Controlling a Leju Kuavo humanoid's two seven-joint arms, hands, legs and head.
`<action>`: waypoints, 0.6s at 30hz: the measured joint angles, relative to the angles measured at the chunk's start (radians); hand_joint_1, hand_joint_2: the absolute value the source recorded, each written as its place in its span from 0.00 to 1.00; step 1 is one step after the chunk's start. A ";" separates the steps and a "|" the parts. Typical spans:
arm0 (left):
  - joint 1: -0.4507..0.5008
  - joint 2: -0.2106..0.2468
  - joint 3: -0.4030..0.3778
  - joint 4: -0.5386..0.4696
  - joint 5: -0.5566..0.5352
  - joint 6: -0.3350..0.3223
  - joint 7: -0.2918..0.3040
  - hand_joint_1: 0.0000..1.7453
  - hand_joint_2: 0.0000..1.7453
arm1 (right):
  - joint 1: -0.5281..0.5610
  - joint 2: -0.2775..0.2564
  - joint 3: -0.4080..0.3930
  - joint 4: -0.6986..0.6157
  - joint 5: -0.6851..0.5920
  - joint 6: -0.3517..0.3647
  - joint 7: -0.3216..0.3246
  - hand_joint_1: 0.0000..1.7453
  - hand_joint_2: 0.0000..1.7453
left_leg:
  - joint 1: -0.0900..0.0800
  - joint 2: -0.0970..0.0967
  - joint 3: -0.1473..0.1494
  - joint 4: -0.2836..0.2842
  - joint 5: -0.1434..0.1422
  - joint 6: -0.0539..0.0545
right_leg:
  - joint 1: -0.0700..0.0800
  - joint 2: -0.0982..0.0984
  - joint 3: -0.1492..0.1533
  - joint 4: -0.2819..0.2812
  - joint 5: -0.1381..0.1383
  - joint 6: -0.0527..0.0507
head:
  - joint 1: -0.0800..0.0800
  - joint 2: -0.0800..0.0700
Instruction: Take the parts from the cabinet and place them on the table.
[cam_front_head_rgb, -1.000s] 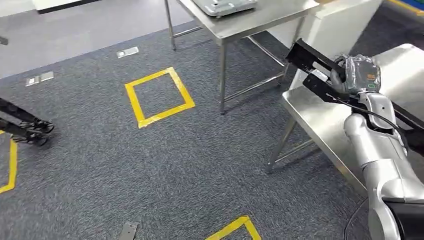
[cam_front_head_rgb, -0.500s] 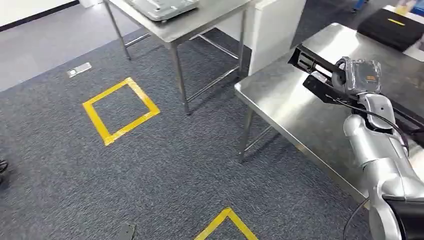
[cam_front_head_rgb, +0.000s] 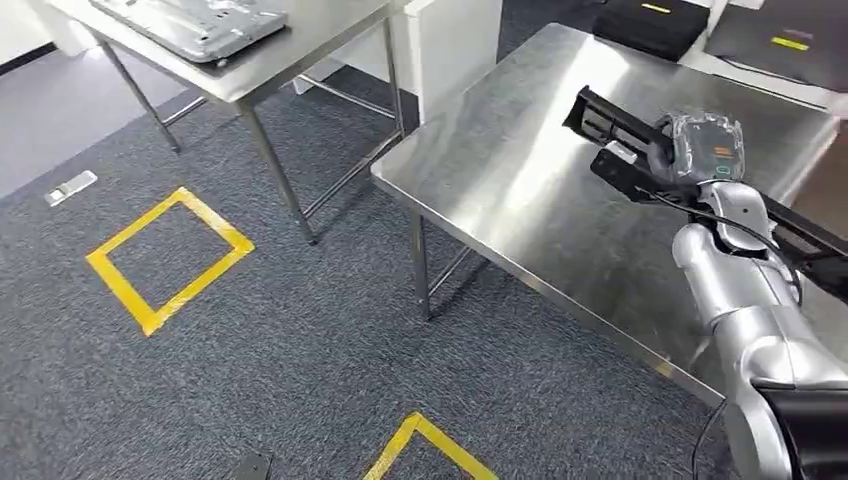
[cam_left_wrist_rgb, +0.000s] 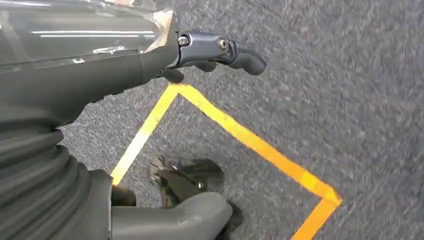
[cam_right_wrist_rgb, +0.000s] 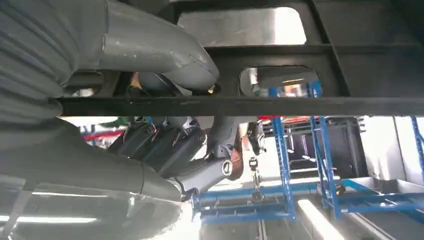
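Note:
A long black metal frame part (cam_front_head_rgb: 608, 124) is gripped by my right hand (cam_front_head_rgb: 697, 150), which holds it in the air above the steel table (cam_front_head_rgb: 520, 190). One end of the part juts out to the left of the hand and the rest runs back past my forearm to the right. In the right wrist view the dark fingers (cam_right_wrist_rgb: 170, 145) curl under a bar of the black frame (cam_right_wrist_rgb: 280, 55) and the thumb lies over it. My left hand (cam_left_wrist_rgb: 150, 65) hangs over the carpet with its fingers stretched out and nothing in it.
A second steel table (cam_front_head_rgb: 300, 50) at the back left bears a grey metal plate (cam_front_head_rgb: 190, 20). A white post (cam_front_head_rgb: 450, 40) stands between the tables. Black cases (cam_front_head_rgb: 650, 22) lie at the far side. Yellow tape squares (cam_front_head_rgb: 165, 260) mark the grey carpet.
The whole view has swung to the right, so the camera has turned: the steel table now lies under the held part. My right hand keeps its grip on the black frame.

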 joint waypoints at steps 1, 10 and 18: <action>0.001 0.015 0.000 0.000 0.000 0.001 0.001 0.00 1.00 | 0.015 0.005 0.003 0.000 0.010 -0.006 0.007 0.99 1.00 | -0.013 -0.010 0.035 -0.057 0.015 0.039 | 0.004 0.003 0.006 -0.003 0.007 0.009 | 0.005 0.000; -0.001 -0.009 0.003 0.000 -0.002 0.000 -0.002 0.00 1.00 | 0.007 -0.019 0.011 0.000 0.048 -0.029 0.031 0.99 1.00 | 0.020 0.049 0.070 -0.184 0.117 0.005 | 0.006 -0.060 -0.065 0.176 -0.100 0.015 | 0.001 0.000; 0.001 -0.009 0.005 0.000 -0.003 -0.009 -0.007 0.00 1.00 | 0.003 -0.019 0.026 0.011 0.080 -0.027 0.063 0.99 1.00 | 0.064 0.066 -0.009 -0.057 0.071 -0.094 | -0.046 -0.082 0.085 0.011 -0.085 0.080 | 0.000 0.000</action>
